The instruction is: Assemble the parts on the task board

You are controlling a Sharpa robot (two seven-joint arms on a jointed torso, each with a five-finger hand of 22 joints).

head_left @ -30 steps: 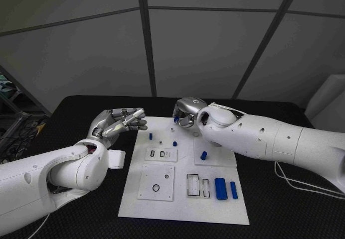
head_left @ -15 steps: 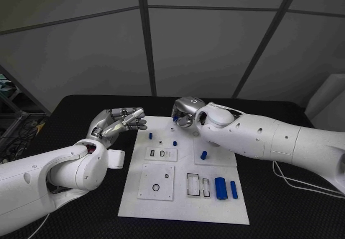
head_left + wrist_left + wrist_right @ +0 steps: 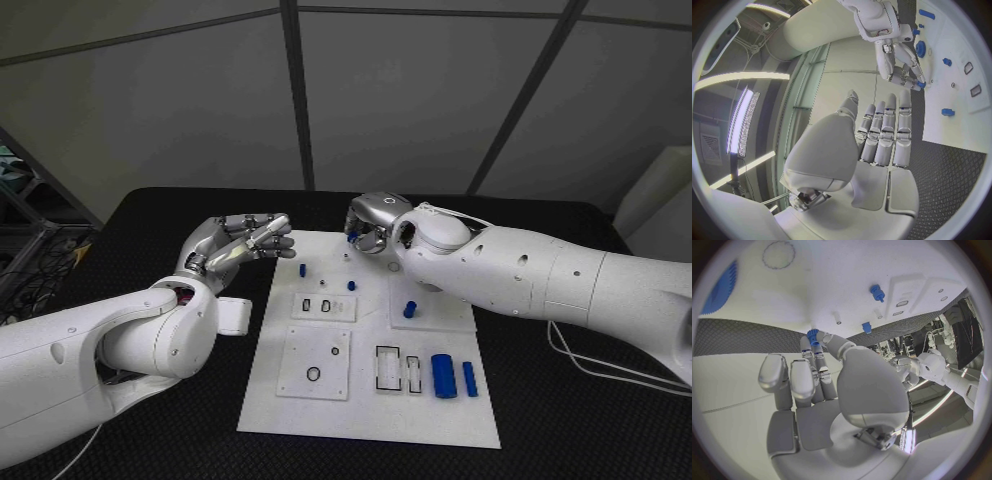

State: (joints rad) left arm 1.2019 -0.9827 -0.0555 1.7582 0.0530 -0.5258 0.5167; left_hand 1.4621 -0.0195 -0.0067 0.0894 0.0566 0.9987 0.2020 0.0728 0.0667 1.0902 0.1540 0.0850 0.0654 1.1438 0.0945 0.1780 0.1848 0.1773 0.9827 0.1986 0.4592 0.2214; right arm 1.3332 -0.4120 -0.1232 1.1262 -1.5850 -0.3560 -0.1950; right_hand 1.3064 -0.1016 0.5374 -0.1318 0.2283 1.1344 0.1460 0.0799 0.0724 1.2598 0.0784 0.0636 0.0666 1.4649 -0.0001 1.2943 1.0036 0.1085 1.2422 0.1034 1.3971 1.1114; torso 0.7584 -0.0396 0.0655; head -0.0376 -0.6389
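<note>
Fingers (image 3: 355,237) of right hand (image 3: 378,222) pinching blue part (image 3: 812,336), white task board (image 3: 361,400), black table (image 3: 577,400)

Head view is pretty dim overall, grey walls, black table (image 3: 577,400) soaks up light, but the task board (image 3: 361,400) stays bright w/ only soft shadows. Wrist views bend hard at the rim, straight edges curve. Left wrist view has glaring ceiling light strips (image 3: 745,120), blown out. Foreground fingers look a bit soft.

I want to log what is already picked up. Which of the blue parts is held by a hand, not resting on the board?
The small blue part pinched at the right hand's fingertips over the task board's far edge. The other blue pieces, like the two cylinders, rest on the board.
</note>
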